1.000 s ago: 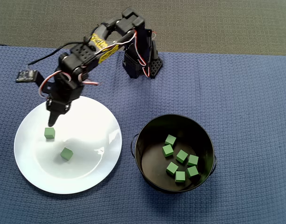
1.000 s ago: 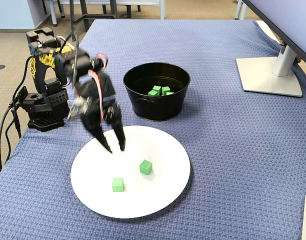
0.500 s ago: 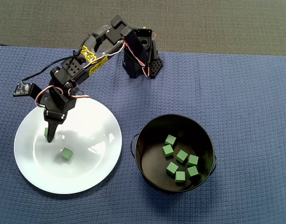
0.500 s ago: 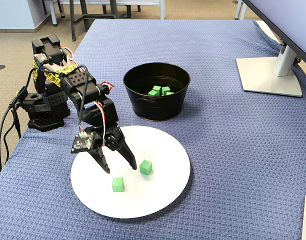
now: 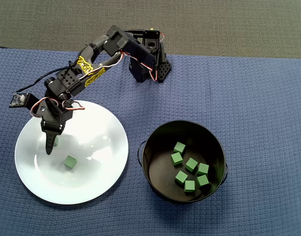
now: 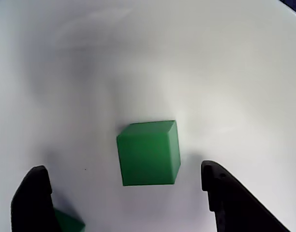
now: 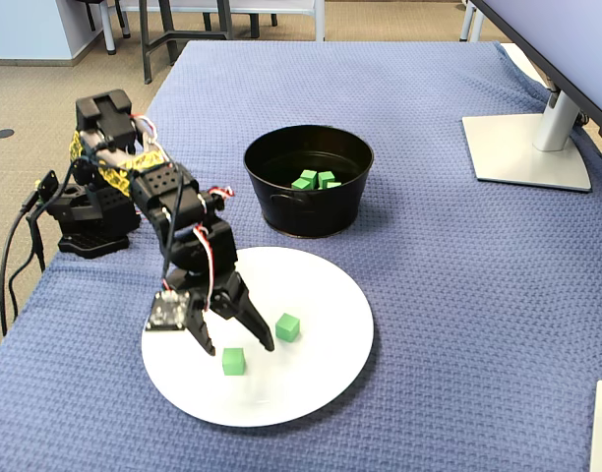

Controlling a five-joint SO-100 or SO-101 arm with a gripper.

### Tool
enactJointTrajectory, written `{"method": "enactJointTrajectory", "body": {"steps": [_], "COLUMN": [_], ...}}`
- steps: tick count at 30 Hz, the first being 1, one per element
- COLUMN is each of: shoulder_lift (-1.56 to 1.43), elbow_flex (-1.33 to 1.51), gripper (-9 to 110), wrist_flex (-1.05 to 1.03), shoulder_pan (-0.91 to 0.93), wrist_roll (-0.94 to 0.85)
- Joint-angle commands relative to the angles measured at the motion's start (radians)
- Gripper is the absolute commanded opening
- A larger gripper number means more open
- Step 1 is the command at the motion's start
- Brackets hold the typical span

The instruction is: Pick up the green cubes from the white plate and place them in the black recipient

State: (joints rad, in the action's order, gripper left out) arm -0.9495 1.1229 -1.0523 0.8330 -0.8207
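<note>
Fingers stood spread apart and grasping nothing, their dark tips showing at the lower left and lower right of the wrist view, with one green cube lying on the white plate between and a little ahead of them, touching neither. That cube sat slightly turned, so its faces were not quite square to the fingers; a clean grasp would probably call for bringing the tips forward until the cube was level with the pads, then closing slowly so the turned faces could settle rather than skid on the glossy plate. A sliver of green showed just beside the left finger at the bottom edge of the wrist view; what it belonged to could not be told. In the fixed view the fingers pointed down at the near cube, with a second cube just off to the right of the right finger, near enough that a wide closing sweep might nudge it. Well beyond the fingers, past the plate's far rim, stood the black recipient, which the overhead view showed holding seven cubes. With two cubes left on the plate, the task looked mostly done. All of it rested on a worktop under a blue woven cloth.
</note>
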Motion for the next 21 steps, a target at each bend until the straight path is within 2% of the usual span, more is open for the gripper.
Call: {"method": "enactJointTrajectory", "body": {"steps": [1,8,21], "shoulder_lift": [0.003,0.032,0.089], "elbow_flex": [-0.084,-0.072,-0.150], "gripper": [34,33,29], "wrist_flex": [-0.034,-0.002,0.014], "shoulder_pan": [-0.006,-0.040,-0.043], "wrist_roll": [-0.127,-0.267,-0.216]}}
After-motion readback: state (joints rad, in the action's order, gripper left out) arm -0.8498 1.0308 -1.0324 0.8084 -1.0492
